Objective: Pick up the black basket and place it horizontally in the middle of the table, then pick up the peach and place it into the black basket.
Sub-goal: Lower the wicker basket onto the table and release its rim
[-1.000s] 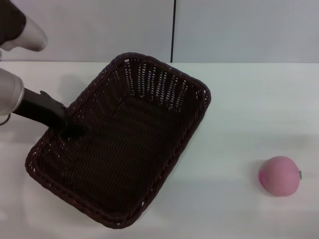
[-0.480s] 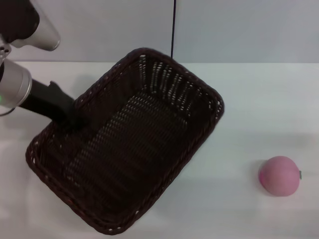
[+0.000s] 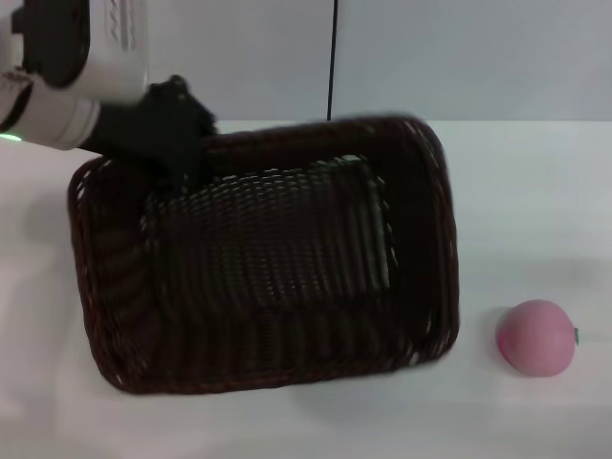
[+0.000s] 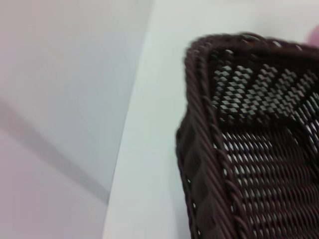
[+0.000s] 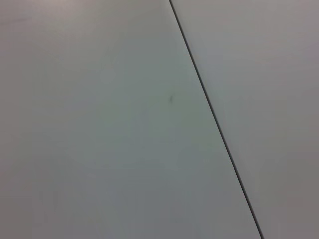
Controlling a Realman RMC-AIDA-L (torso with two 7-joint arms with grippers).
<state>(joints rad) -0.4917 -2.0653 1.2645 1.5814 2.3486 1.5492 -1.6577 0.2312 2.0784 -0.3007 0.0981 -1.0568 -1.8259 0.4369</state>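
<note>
Left gripper (image 3: 182, 158) clamped on far-left rim of the black basket (image 3: 268, 258), long side across the table (image 3: 535, 191); the peach (image 3: 536, 338) well right of it

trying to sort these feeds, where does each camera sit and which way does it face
Head view: on the robot's head, looking forward and down at the table, black basket and peach; the left gripper shows at the basket's far rim.
Left wrist view: on the left arm, facing a basket corner, table and wall; no fingers visible.
Right wrist view: faces only a grey wall.
Head and left wrist views share the basket.
</note>
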